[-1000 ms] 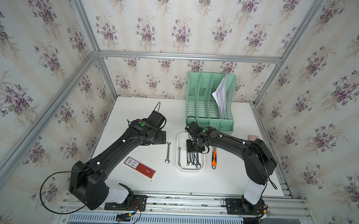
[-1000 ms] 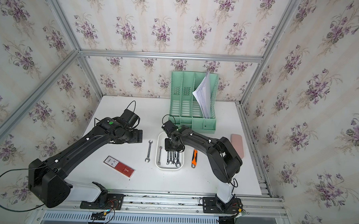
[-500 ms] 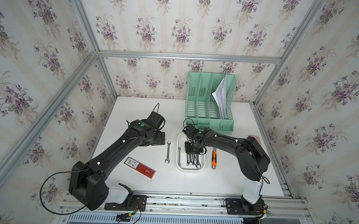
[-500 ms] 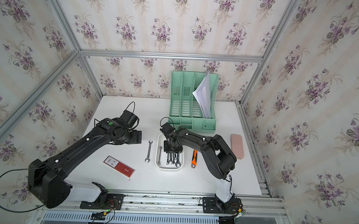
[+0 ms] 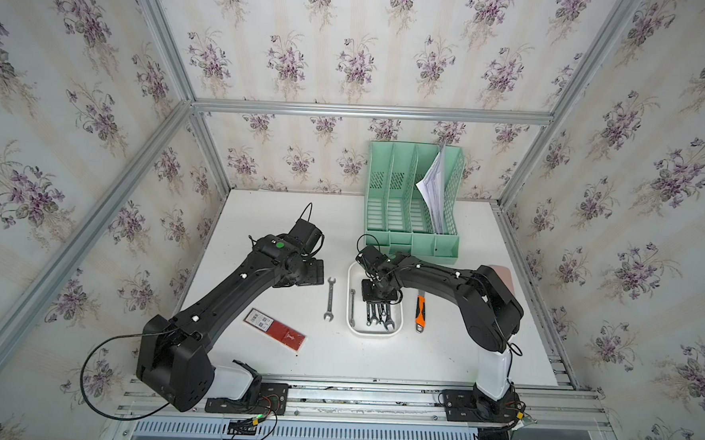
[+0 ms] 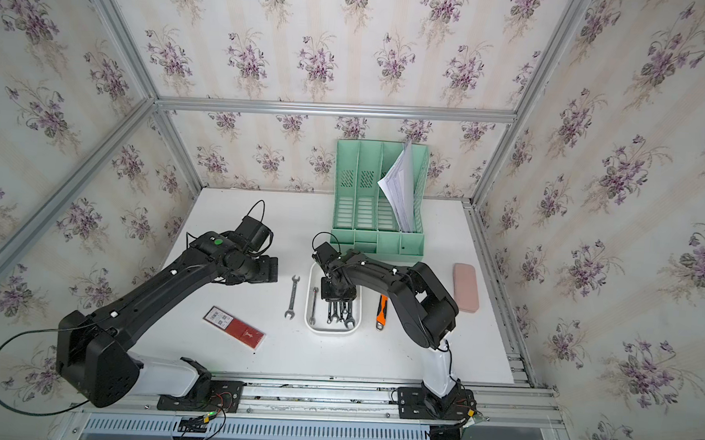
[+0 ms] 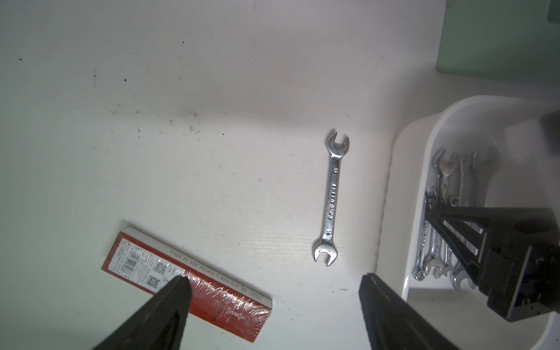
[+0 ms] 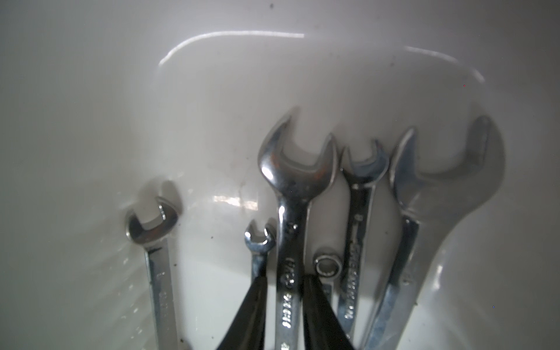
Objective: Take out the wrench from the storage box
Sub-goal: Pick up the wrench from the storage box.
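Note:
The white storage box (image 5: 374, 334) (image 6: 331, 331) lies mid-table with several steel wrenches in it. My right gripper (image 5: 381, 300) (image 8: 285, 278) reaches down into the storage box (image 8: 272, 75). Its jaws are narrowed astride the shaft of a large open-ended wrench (image 8: 295, 181), which still lies flat. One finger (image 8: 315, 303) touches the shaft and a slim gap shows at the other finger. Another wrench (image 5: 329, 298) (image 7: 331, 200) lies on the table just left of the box. My left gripper (image 5: 318, 272) (image 7: 274, 278) hovers open and empty beside that wrench.
A mint-green file organizer (image 5: 413, 207) holding papers stands behind the box. An orange-handled tool (image 5: 420, 311) lies right of the box. A pink case (image 6: 465, 287) sits further right. A red packet (image 5: 274, 330) (image 7: 188, 288) lies front left.
The right gripper's jaws have closed in around the wrench shaft inside the box, and the right arm's elbow has shifted slightly. The left arm has hardly moved.

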Controlling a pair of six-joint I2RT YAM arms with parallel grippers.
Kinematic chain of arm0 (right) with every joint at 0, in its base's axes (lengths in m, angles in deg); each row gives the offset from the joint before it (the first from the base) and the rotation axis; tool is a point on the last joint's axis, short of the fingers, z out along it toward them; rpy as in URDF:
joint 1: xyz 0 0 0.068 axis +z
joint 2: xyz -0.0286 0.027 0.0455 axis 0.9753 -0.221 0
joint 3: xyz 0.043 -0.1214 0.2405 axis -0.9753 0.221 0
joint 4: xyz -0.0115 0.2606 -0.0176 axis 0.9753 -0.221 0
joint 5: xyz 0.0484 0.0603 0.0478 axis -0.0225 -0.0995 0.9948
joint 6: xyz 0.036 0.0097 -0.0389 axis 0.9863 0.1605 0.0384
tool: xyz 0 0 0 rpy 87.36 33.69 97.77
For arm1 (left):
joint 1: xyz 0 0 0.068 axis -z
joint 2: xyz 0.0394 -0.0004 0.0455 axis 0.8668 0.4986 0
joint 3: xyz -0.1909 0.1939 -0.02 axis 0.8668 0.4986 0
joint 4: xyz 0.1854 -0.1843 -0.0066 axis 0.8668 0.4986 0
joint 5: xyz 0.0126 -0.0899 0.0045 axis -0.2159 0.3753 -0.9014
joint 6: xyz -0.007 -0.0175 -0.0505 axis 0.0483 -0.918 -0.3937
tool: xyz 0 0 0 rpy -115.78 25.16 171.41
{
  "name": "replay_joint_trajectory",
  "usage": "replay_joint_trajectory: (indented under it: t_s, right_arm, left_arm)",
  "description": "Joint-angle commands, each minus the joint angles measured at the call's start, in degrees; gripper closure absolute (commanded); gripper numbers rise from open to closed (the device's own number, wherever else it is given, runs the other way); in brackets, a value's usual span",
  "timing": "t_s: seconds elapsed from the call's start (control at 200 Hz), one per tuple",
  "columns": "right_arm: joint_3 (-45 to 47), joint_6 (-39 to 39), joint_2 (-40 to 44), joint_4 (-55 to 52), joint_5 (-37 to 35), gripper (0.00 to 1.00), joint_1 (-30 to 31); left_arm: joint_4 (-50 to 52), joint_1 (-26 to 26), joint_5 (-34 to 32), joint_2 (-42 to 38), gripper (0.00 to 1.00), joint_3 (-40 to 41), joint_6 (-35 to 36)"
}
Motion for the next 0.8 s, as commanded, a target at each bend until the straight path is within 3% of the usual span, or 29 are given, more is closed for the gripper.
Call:
replay_joint_trajectory:
  t_s: [0.0,0.794]
  right_arm:
    - [-0.38,0.36,-0.64,-1.43,-1.19,0.74,0.31]
    - [0.0,-1.14,0.48,-3.36,-2.46,0.77,-0.03]
  left_arm:
    - [-0.24,-0.11,-0.01,-0.07,0.08,-0.24,0.24]
    - [-0.71,-0.15,0.78,0.96,0.09,-0.27,0.2]
